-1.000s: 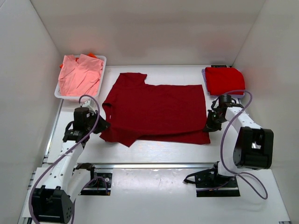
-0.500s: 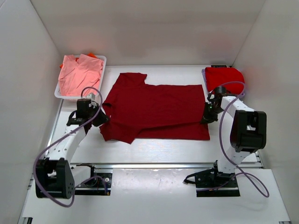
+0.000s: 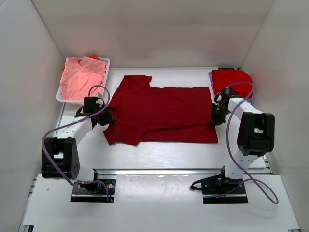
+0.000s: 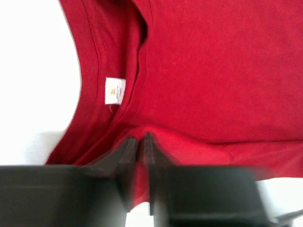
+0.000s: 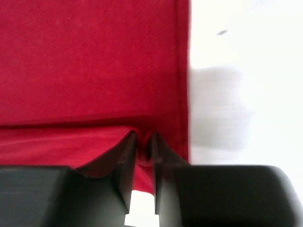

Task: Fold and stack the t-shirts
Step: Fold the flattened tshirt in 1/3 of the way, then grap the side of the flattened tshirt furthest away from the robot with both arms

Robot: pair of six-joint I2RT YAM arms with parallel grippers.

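Observation:
A dark red t-shirt [image 3: 161, 113] lies spread on the white table, collar to the left, its near edge folded up over the body. My left gripper [image 3: 107, 117] is shut on the shirt's folded edge near the collar; the left wrist view shows the cloth [image 4: 199, 71] pinched between the fingers, with a white label [image 4: 114, 90] above. My right gripper [image 3: 214, 117] is shut on the shirt's folded edge at the hem side; the right wrist view shows red cloth [image 5: 90, 61] pinched between the fingers. A folded red t-shirt [image 3: 231, 81] lies at the back right.
A white tray [image 3: 61, 96] at the back left holds crumpled pink and orange t-shirts [image 3: 82, 76]. White walls enclose the table on the left, back and right. A metal rail [image 3: 164, 171] runs along the near edge.
Both grippers have carried the shirt's near edge away from me, over the body, so the fold now lies farther back. Both arms have stretched forward.

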